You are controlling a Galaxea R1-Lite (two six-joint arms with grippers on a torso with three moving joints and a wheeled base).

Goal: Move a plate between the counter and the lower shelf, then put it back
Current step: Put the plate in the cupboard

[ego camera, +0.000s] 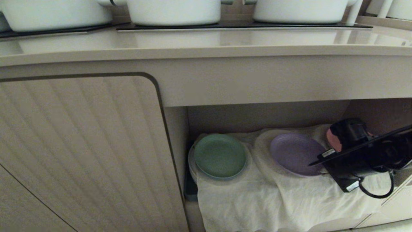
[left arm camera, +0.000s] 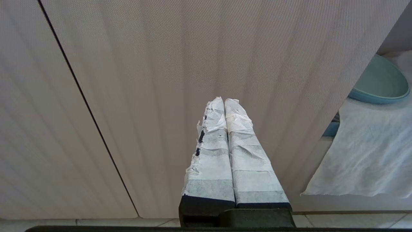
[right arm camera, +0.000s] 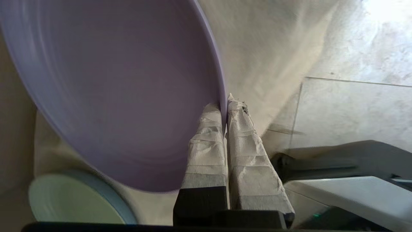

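The pale lilac plate lies tilted over the middle hump of the white cloth in the lower shelf. My right gripper is shut on the plate, one taped finger on each side of its rim. In the head view the right gripper reaches in from the right at the plate's near right edge. The beige counter runs above. My left gripper is shut on nothing and faces the ribbed cabinet door, outside the head view.
A green plate rests on the left hump of the cloth. A pink plate shows partly behind my right arm. Large white pots stand on the black hob panels. The closed cabinet door borders the recess on the left.
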